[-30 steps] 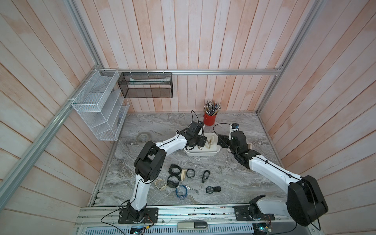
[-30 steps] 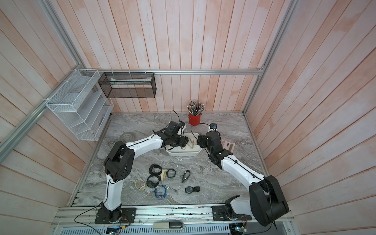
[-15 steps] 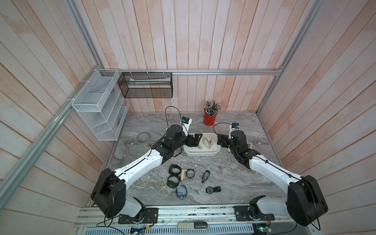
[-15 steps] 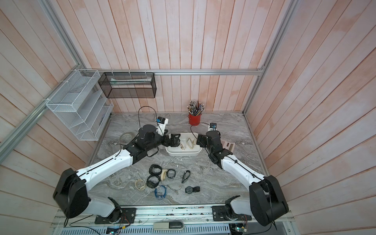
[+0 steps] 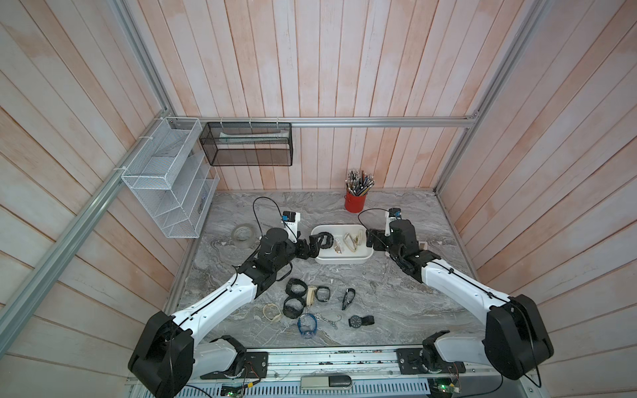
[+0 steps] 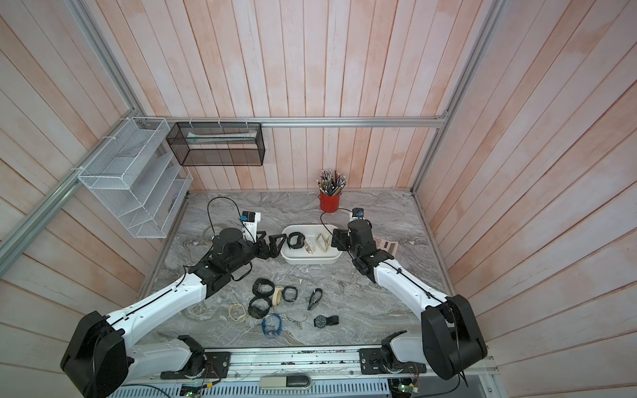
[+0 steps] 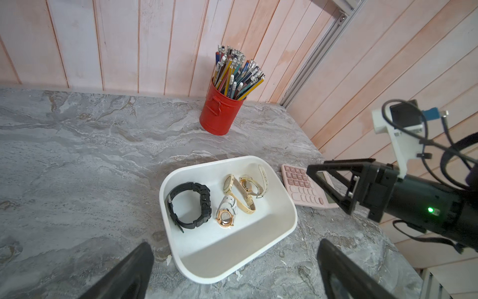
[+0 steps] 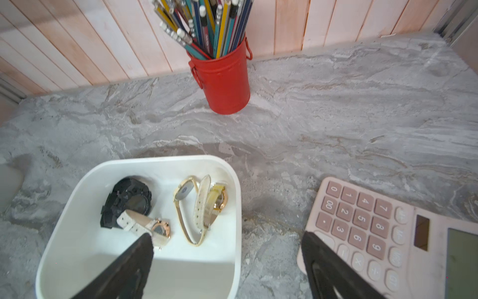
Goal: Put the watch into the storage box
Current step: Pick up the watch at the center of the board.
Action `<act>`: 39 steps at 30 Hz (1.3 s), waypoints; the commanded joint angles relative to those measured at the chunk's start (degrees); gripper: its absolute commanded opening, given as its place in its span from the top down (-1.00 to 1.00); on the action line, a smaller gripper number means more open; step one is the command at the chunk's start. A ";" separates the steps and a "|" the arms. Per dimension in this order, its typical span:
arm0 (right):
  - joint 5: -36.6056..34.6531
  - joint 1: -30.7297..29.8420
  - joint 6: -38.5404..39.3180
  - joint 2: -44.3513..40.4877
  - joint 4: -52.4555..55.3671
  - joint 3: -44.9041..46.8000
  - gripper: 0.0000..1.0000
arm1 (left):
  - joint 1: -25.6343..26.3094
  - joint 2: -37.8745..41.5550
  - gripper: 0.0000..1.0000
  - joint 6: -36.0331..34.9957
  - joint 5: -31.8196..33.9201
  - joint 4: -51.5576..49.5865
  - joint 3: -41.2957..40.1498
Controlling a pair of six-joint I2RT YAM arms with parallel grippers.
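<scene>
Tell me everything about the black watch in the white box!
The black watch is chunky, rubbery-looking plastic, with a ridged case and its strap closed into a loop. It lies on its side in the storage box, at the end nearest the left gripper, which is not touching it. A white-strapped watch lies beside it.

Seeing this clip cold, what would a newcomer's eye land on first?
The white storage box at mid-table, holding a chunky black watch and several pale-strapped watches, with the left gripper and right gripper open and empty on either side of it. Next, the red cup of pencils by the back wall, and the scatter of loose watches on the marble table nearer the robot's bases.
</scene>
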State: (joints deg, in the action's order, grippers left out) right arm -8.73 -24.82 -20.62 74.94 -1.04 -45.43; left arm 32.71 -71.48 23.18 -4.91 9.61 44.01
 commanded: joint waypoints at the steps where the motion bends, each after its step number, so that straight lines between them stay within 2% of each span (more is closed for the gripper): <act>1: 4.99 -0.18 -0.23 -5.23 8.00 2.85 -0.79 | -0.12 -1.42 -0.99 1.39 2.14 2.70 0.36; 6: 7.10 -3.23 -3.61 -12.77 17.29 8.05 -0.73 | -0.23 -1.90 -0.99 3.22 2.80 5.78 -1.56; 11: 6.38 -10.31 -8.19 -16.22 26.03 10.06 -0.69 | -0.45 -1.99 -0.99 3.01 2.45 6.24 -2.01; 14: 6.39 -15.61 -11.19 -18.62 29.05 12.54 -0.66 | -0.45 -1.91 -0.99 2.94 2.03 6.29 -2.39; 18: 8.90 -19.60 -16.00 -20.69 29.96 14.70 -0.57 | -0.44 -1.74 -0.99 3.33 1.83 6.99 -3.34; 23: 5.93 -26.65 -22.70 -20.62 33.55 15.25 -0.48 | -0.45 -1.38 -0.99 4.27 1.30 8.53 -4.40; 30: 6.63 -28.18 -29.83 -25.04 34.15 19.29 -0.40 | -0.40 -1.29 -0.99 4.34 0.73 9.27 -5.19; 39: 8.86 -29.82 -31.70 -24.81 32.33 21.94 -0.22 | -0.38 -1.29 -0.99 4.05 0.52 9.01 -5.59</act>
State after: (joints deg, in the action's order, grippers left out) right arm -0.75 -53.91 -50.33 50.00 31.31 -24.23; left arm 32.62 -73.08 27.27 -3.64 17.63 39.40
